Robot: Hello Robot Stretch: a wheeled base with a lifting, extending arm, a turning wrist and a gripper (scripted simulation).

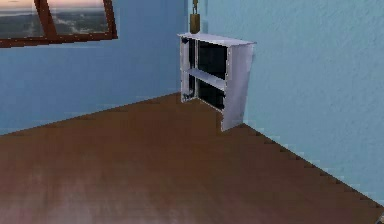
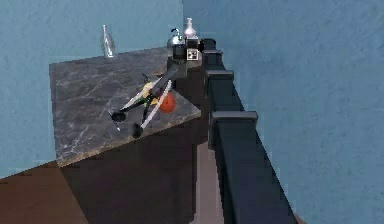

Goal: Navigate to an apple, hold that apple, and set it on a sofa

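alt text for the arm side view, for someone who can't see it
The robot's dark arm reaches out over a dark stone-patterned tabletop, its gripper near a small red-orange round thing, likely the apple; whether it holds anything cannot be told. A clear bottle stands at the far edge, blue walls behind.

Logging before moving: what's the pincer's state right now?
Pincer: cannot tell whether it holds anything; the apple sits on the tabletop near its right corner.

Arm (image 2: 235,140) far outstretched, gripper (image 2: 133,114) slanted aside at its far end (load, if any, unclear).
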